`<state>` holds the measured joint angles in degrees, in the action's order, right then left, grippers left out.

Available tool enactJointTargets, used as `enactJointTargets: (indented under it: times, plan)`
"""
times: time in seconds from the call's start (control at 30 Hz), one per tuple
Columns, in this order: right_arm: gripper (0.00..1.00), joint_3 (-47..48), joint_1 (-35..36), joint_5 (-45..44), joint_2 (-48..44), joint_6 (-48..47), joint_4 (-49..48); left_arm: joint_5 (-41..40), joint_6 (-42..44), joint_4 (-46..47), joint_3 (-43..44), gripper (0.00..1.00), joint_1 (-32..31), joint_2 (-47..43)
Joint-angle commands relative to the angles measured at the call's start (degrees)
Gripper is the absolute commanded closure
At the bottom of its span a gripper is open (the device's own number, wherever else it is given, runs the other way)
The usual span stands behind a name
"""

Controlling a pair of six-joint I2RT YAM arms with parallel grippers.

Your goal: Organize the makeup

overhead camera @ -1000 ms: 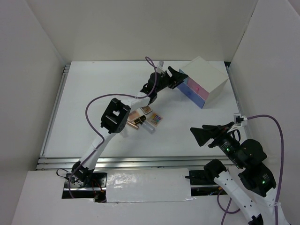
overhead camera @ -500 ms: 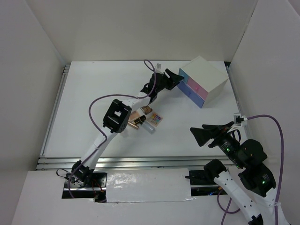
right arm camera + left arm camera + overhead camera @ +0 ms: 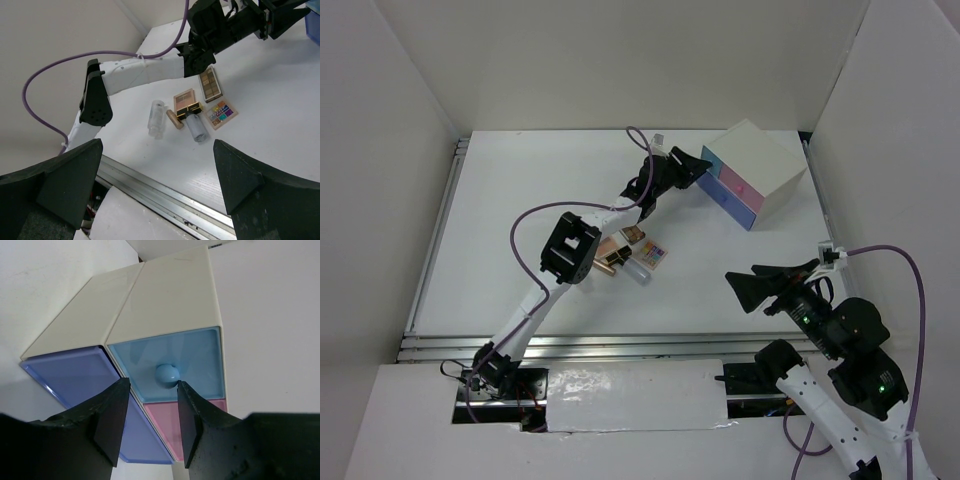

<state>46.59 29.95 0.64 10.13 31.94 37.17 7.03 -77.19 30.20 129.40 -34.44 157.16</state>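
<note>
The makeup lies in a cluster mid-table: a brown palette [image 3: 210,83], a peach palette [image 3: 185,100], a multicoloured palette [image 3: 221,114], a gold-black lipstick [image 3: 176,120], a clear tube [image 3: 157,117] and a pale tube [image 3: 196,127]. From above the cluster [image 3: 632,252] sits beside the left arm's elbow. My left gripper [image 3: 152,385] [image 3: 698,168] faces the white box [image 3: 758,170], its jaws partly closed with a gap. The round knob [image 3: 167,376] of the light-blue drawer [image 3: 200,357] sits at the tips, against the right finger. My right gripper [image 3: 157,145] [image 3: 745,288] hangs wide open and empty near the front right.
The box also has a pink drawer [image 3: 167,422] and a purple-blue drawer [image 3: 70,375]. White walls enclose the table on three sides. A metal rail [image 3: 165,192] runs along the near edge. The left arm's purple cable [image 3: 520,225] loops above the table.
The left gripper's jaws have narrowed around the blue drawer's knob, and the gripper shifted slightly at the box front. The right arm and the makeup have not moved.
</note>
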Motion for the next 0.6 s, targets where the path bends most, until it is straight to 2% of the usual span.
enactJointTargets:
  times: [0.0, 0.23, 0.33, 0.43, 0.57]
  plan:
    - [0.00, -0.36, -0.16, -0.56, -0.55, -0.92, -2.63, -1.31, -0.59, 2.50, 2.16, 0.45, 0.42, -0.10]
    - [0.00, -0.71, -0.07, -0.56, -0.64, -0.92, -2.80, -2.02, -1.12, 2.50, 3.93, 0.46, 0.25, 0.86]
    - [0.00, -0.71, -0.07, -0.56, -0.46, -1.01, -2.80, -2.02, -2.00, 3.64, 4.19, 0.42, 0.25, 1.65]
    - [0.00, -0.71, -0.07, -0.56, -0.37, -1.01, -2.98, -2.02, -2.44, 2.34, 7.52, 0.42, -0.19, 3.49]
    - [0.00, -0.71, -0.07, -0.56, -0.02, -1.09, -3.15, -2.72, -2.53, 2.85, 7.97, 0.45, -0.81, 3.68]
